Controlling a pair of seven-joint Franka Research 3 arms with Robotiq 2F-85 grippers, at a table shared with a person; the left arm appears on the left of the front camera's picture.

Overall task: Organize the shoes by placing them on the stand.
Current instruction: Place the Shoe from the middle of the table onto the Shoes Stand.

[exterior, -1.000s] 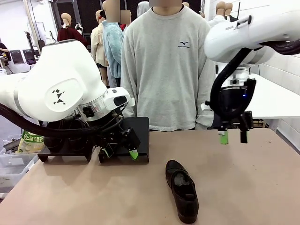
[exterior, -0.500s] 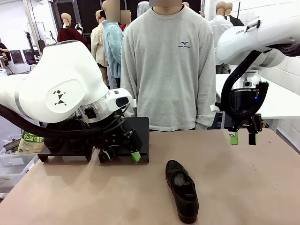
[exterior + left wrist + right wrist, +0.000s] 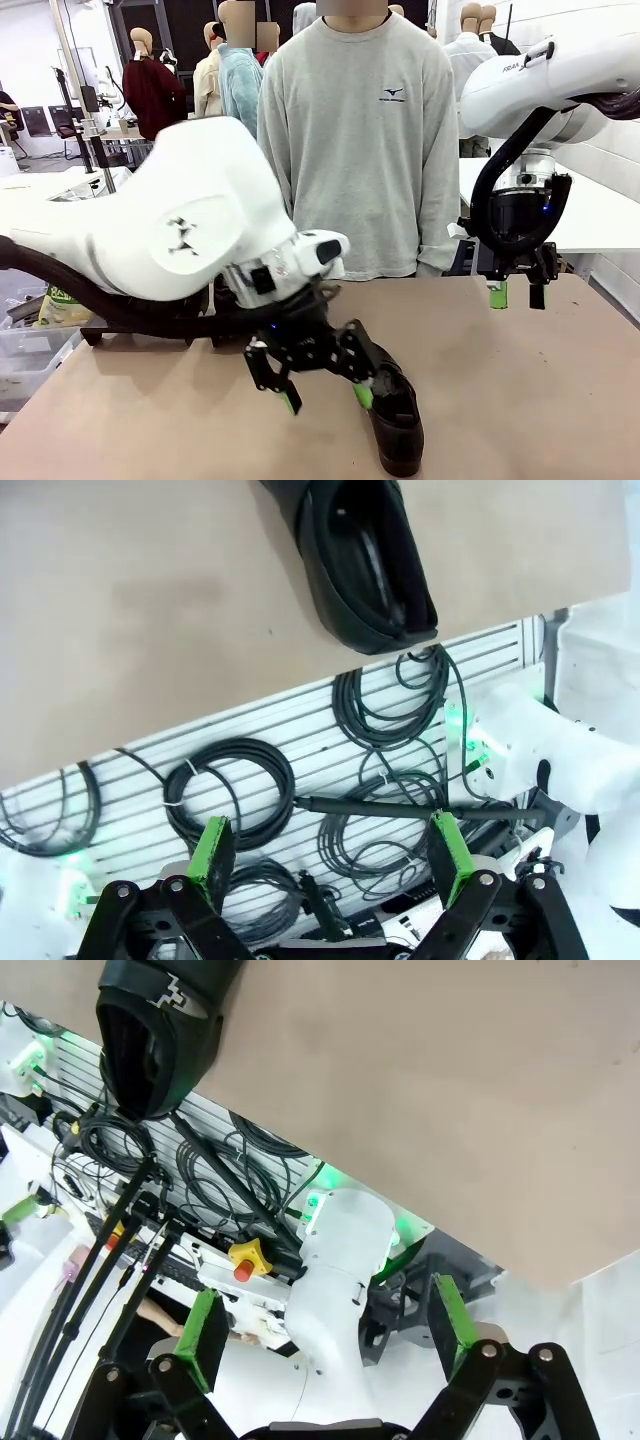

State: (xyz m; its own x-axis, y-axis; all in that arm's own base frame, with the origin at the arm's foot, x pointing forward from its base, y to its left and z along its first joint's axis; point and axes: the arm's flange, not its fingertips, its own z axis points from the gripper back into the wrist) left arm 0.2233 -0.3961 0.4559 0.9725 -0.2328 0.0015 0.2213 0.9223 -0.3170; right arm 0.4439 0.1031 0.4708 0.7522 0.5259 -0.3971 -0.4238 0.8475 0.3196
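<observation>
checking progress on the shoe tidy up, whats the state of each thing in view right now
shoe: lying on the table, not on the stand, not gripped
left gripper: open, raised above the table near the shoe
right gripper: open, empty, raised above the table
stand: at the far left of the table, mostly hidden by the left arm

Both arms have glossy white rounded shells with black hoses; the left arm [image 3: 170, 240], mid-left of the frame, bears a small black triangle mark. The grippers are black with green pads [image 3: 363, 395]. The person [image 3: 350, 140], top centre, wears a grey sweatshirt with a small chest logo.
</observation>
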